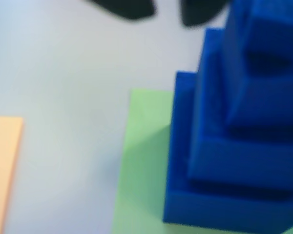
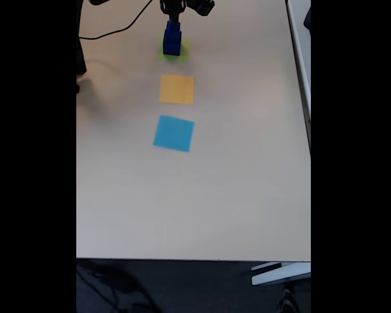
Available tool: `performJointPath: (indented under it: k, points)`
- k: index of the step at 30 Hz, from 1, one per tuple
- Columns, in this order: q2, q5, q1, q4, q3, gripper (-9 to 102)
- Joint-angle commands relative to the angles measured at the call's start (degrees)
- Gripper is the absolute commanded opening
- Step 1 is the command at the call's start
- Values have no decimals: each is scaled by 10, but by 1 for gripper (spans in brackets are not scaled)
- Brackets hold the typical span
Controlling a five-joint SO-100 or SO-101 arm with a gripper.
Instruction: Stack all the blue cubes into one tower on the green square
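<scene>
A tower of blue cubes stands on the green square, with the largest cube at the bottom and smaller ones stepped above it. It takes up the right side of the wrist view, blurred and very close. The fixed view shows the same tower on the green square at the far end of the table. My gripper shows as two dark fingertips at the top edge, apart, with bare table between them and just left of the top cube. In the fixed view the gripper hangs right above the tower.
An orange square lies just nearer than the green one, also at the wrist view's left edge. A light-blue square lies nearer still. A black cable runs across the table's far left. The table edge runs along the near side.
</scene>
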Motion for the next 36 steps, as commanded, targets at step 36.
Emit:
performJointPath:
  k: [36]
  points:
    - [35, 7, -14, -47, 47, 0]
